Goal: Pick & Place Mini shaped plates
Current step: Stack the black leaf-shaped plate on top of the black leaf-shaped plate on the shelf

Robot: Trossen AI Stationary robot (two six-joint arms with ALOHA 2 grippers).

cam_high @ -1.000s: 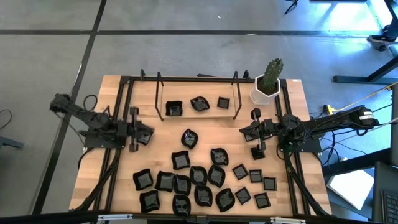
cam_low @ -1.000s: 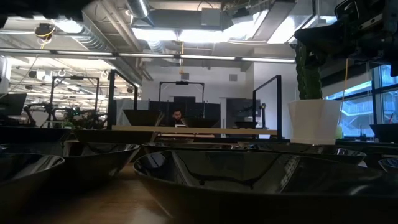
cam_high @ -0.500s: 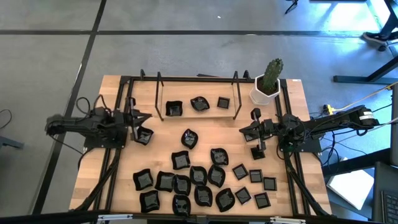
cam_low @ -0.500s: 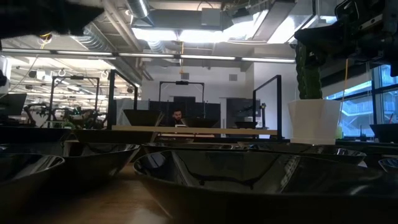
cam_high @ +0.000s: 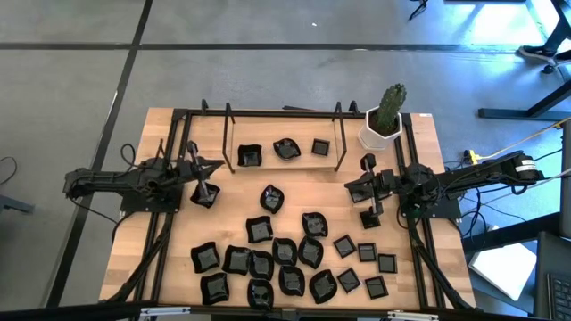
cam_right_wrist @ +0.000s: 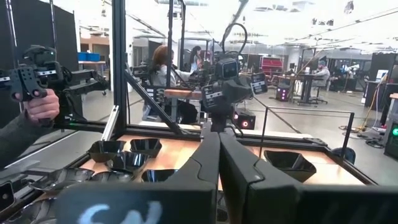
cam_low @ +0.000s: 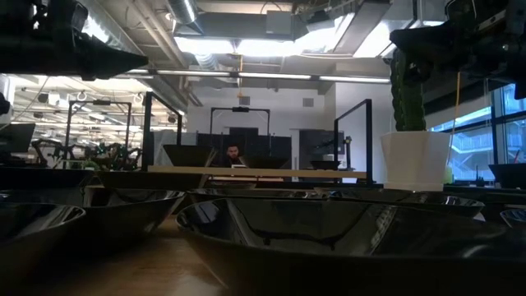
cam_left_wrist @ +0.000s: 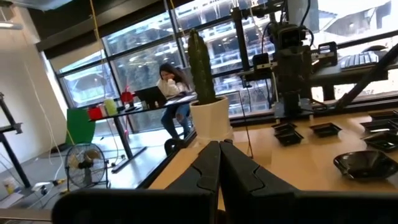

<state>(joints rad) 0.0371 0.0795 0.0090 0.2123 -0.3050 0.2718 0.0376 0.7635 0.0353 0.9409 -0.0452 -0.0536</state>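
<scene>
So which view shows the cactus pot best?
The high view: the white pot with its cactus sits whole at the table's far right corner. The low view shows it side-on, top partly hidden. The left wrist view shows it beyond the shut claw. The right wrist view misses it.

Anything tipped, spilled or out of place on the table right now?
Nothing looks spilled or broken. The glossy black mini plates crowd together at the near edge, several touching or overlapping; three sit apart inside the black wire frame. The white hexagonal pot with a green cactus stands upright. The left gripper and right gripper are shut, empty.
</scene>
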